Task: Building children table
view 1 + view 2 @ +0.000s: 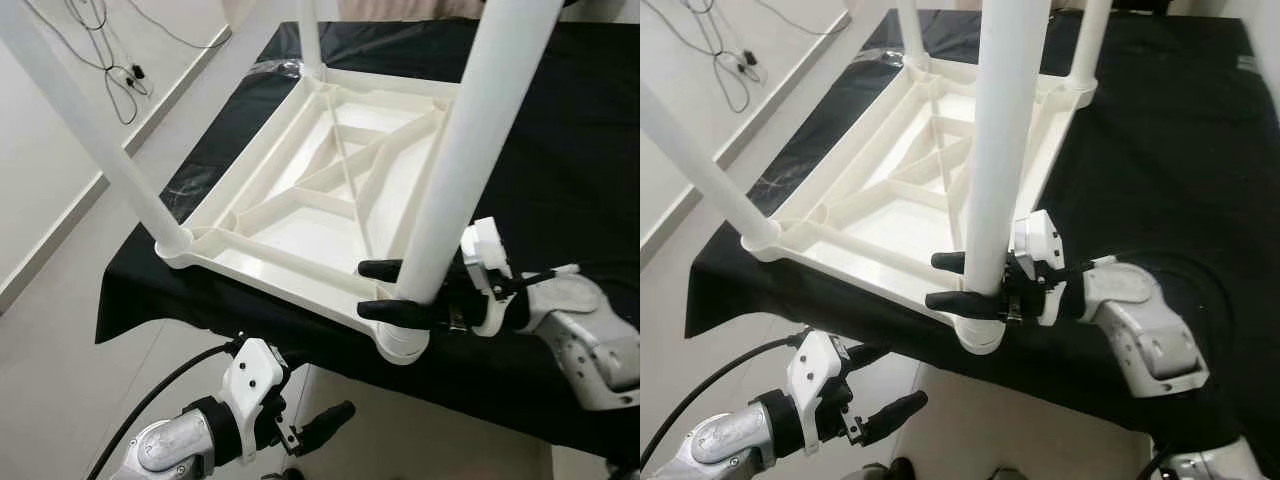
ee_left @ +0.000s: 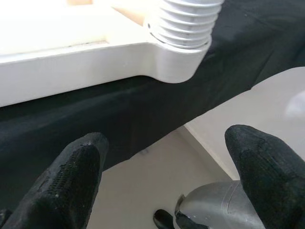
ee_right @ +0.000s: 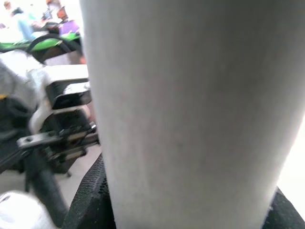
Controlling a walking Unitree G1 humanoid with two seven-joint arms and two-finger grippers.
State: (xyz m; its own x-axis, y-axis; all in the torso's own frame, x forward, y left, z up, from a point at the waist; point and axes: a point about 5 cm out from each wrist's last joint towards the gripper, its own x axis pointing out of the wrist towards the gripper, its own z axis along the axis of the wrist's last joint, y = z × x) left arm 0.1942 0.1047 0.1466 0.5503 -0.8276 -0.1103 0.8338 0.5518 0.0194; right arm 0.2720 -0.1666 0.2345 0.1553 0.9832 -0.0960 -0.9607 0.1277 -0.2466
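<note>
Black cloth [image 1: 560, 130] draped over the tabletop, hanging past the near edge. Pale floor [image 1: 60, 330] beneath. Thin dark cables [image 1: 115, 60] hanging in a tangle on the wall.

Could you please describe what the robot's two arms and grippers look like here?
Both arms are silver metal. The right gripper and left gripper each have two long black fingers with rounded tips on a white plastic mount with black parts. A black cable runs along the left arm.
</note>
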